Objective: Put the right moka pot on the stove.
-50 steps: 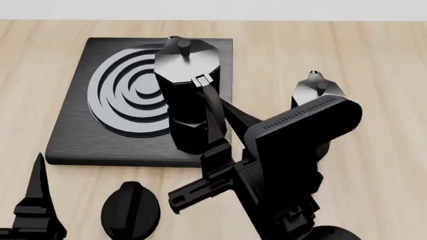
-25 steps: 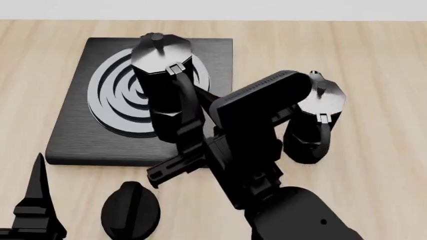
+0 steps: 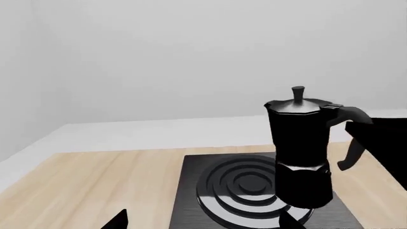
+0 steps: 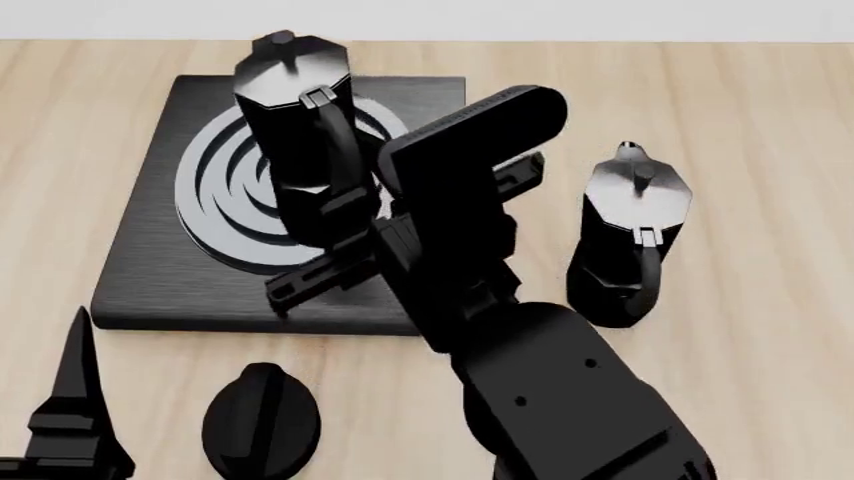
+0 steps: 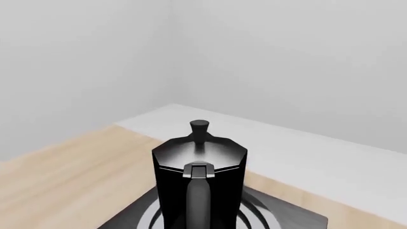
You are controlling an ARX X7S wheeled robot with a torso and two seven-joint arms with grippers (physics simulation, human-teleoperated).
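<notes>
My right gripper is shut on the curved handle of the left moka pot, a black faceted pot with a grey-sheen lid. The pot stands upright over the ring burner of the stove, a flat black slab. Whether its base touches the burner I cannot tell. The left wrist view has the pot at the burner's edge on the stove. In the right wrist view the pot fills the middle, handle toward the camera, and the jaws are hidden. My left gripper is open and empty, off the stove's front left corner.
A second, identical moka pot stands on the wooden table to the right of the stove, close to my right forearm. A small round black knob lies in front of the stove. A left finger rises at the lower left.
My right arm has carried the pot left and farther back, from the stove's right edge to over the burner rings. The second pot, earlier partly covered by the arm, now shows fully.
</notes>
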